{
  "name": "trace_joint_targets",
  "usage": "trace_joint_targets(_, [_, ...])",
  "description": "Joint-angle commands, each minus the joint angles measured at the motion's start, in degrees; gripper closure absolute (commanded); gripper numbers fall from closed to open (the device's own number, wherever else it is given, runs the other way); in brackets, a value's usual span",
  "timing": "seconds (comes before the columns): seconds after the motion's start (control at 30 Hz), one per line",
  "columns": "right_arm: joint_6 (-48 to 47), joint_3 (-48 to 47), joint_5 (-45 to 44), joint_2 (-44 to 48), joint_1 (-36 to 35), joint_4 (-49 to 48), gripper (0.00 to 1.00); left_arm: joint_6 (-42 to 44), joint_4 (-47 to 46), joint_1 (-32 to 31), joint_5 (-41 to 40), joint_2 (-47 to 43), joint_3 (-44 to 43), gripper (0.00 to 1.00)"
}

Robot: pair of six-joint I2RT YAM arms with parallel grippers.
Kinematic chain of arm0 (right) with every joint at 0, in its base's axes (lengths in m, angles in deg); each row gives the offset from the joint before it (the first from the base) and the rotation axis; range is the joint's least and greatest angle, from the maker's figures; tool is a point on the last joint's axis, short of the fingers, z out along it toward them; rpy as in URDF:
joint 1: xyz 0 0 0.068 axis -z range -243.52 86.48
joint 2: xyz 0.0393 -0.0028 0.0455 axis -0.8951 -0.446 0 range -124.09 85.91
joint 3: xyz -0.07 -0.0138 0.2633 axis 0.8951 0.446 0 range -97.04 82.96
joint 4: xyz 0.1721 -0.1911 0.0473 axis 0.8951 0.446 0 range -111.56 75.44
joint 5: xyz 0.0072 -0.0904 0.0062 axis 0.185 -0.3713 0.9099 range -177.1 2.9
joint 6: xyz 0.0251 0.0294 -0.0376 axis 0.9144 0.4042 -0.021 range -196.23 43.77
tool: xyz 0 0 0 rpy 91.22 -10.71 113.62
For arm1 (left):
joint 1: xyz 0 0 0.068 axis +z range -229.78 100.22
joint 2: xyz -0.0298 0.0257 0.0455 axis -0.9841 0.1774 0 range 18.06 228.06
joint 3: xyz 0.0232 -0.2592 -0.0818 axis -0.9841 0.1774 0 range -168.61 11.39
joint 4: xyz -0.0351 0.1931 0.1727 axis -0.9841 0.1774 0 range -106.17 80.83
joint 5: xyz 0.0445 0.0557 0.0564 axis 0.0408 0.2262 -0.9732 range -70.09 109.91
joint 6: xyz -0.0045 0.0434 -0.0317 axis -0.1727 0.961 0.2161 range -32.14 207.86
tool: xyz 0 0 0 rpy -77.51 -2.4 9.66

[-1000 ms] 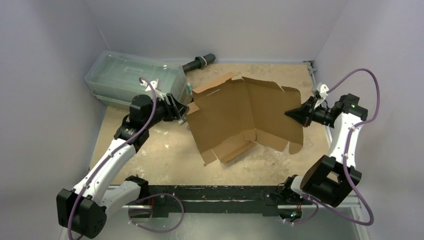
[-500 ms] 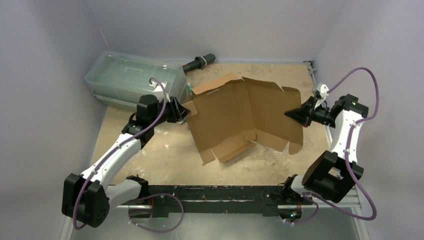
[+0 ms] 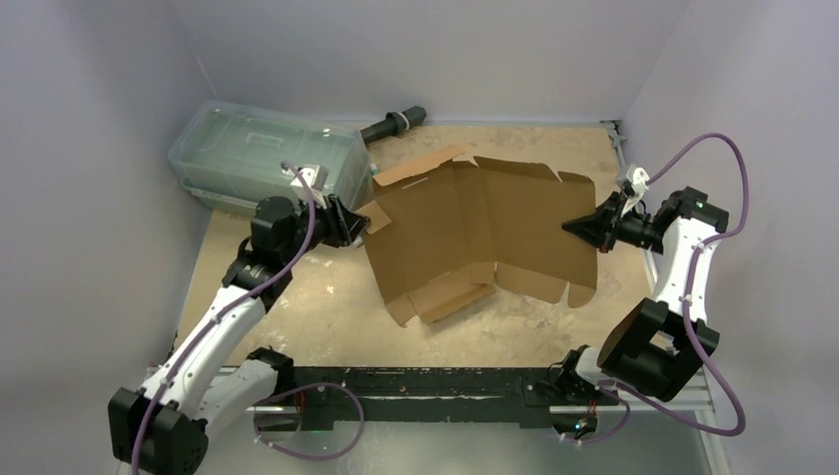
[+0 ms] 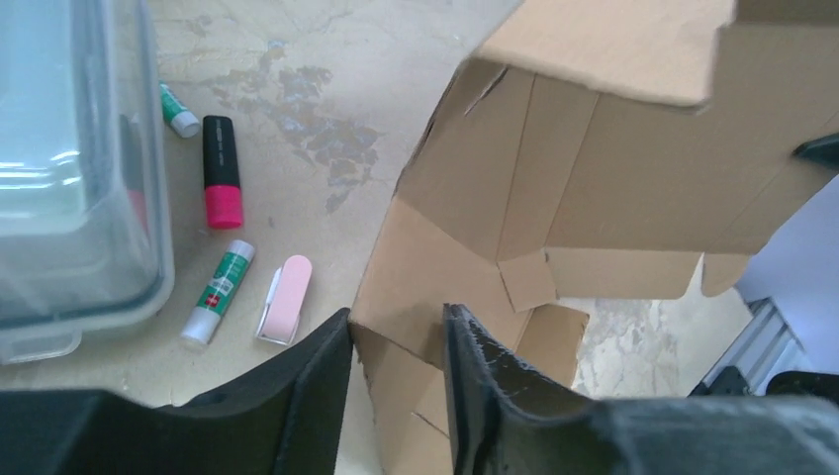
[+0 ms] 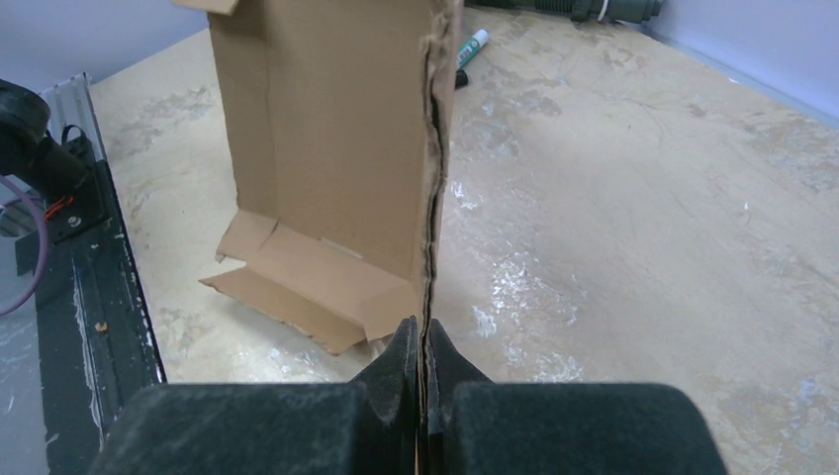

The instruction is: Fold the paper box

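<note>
The paper box stands half-raised mid-table, near flaps sagging onto the table. The right gripper pinches its right edge tight; the left gripper straddles the left flap's corner, jaws apart. Closing off-corner could let the flap slip and the sheet swing toward the plastic container.

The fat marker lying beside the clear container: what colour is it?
The marker is black with a pink end, clearest in the left wrist view.
</note>
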Motion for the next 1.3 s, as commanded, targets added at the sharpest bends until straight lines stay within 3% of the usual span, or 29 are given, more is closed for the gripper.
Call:
trace_joint_targets(0.0, [-1.9,-1.6,0.3,0.9,0.1,0.5,1.00,3.8,5.4,0.4,-5.5,-6.7,-3.5,0.54])
trace_joint_targets(0.17, [-2.6,-1.6,0.4,1.5,0.2,0.5,1.00,5.6,10.1,0.4,-7.2,-9.5,-11.2,0.37])
trace_joint_targets(0.3, [-3.1,-1.3,0.5,2.1,0.1,0.5,1.00,5.0,10.7,0.4,-3.5,-6.3,-18.3,0.35])
trace_joint_targets(0.5, [-3.4,-0.8,0.8,2.2,0.1,0.5,1.00,-0.9,1.0,0.4,6.6,1.8,-23.8,0.25])
trace_joint_targets(0.63, [-3.4,-0.6,0.9,2.4,-0.1,0.5,1.00,-5.7,-6.0,0.3,13.5,9.9,-28.2,0.07])
trace_joint_targets(0.8, [-3.5,-0.5,1.0,2.2,-0.4,0.5,1.00,-6.5,-6.0,-0.2,16.0,17.4,-34.4,0.04])
trace_joint_targets(1.0, [-3.6,-0.4,1.0,2.1,-0.7,0.6,1.00,1.6,1.1,-4.5,11.5,23.1,-41.8,0.02])
trace_joint_targets(1.27, [-3.7,-0.5,0.9,1.9,-1.1,0.6,1.00,7.5,3.1,-7.2,9.8,32.9,-51.1,0.01])
